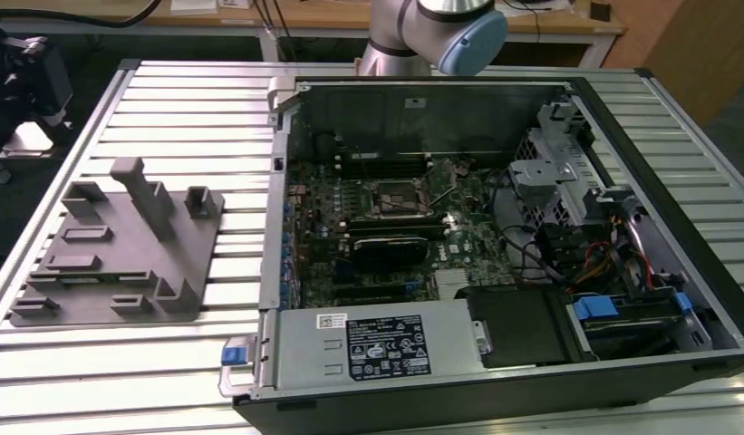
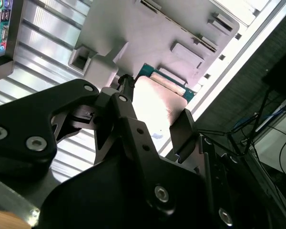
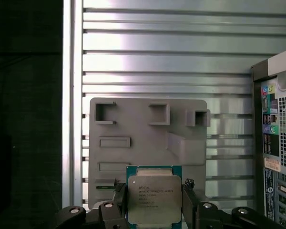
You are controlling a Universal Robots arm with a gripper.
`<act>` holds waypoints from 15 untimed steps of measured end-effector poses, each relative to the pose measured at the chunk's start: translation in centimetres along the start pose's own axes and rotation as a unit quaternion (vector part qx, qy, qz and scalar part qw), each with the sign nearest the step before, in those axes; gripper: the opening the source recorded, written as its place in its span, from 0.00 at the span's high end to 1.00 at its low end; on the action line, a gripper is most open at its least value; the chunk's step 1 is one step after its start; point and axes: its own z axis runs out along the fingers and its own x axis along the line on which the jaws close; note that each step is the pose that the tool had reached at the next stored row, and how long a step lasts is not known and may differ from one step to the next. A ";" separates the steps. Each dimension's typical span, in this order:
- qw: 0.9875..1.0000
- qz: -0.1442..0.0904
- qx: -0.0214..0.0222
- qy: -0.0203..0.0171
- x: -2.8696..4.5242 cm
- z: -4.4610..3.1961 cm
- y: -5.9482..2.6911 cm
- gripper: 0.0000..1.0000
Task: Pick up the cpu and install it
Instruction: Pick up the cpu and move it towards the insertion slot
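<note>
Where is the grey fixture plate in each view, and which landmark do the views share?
Exterior view: the fixture plate lies on the table, at the exterior view's left of the computer case.
First wrist view: fixture plate beyond the cpu that the tool grips.
Second wrist view: fixture plate beyond the cpu.
Shared landmark: the computer case.

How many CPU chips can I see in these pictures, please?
1. The cpu is held in the gripper, with the grey fixture plate behind it, in both wrist views. Another could be hidden in the motherboard socket.
</note>
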 end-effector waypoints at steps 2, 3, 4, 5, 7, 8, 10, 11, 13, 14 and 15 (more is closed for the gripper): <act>1.000 0.000 0.000 0.000 -0.24 0.02 0.02 0.45; 1.000 0.000 0.000 0.000 -0.36 0.03 0.03 0.45; 1.000 0.000 0.000 0.000 -0.47 0.03 0.04 0.45; 1.000 0.000 0.000 0.000 -0.57 0.03 0.05 0.45; 1.000 0.000 0.000 0.000 -0.75 0.05 0.08 0.45; 1.000 0.000 0.000 0.000 -0.82 0.04 0.09 0.45; 1.000 0.000 0.000 0.000 -0.99 0.06 0.10 0.45; 1.000 0.000 0.000 0.000 -1.07 0.06 0.10 0.45; 1.000 0.000 0.000 0.000 -1.23 0.07 0.12 0.45; 1.000 0.000 0.000 0.000 -1.32 0.07 0.12 0.45; 1.000 0.000 0.000 0.000 -1.39 0.07 0.13 0.45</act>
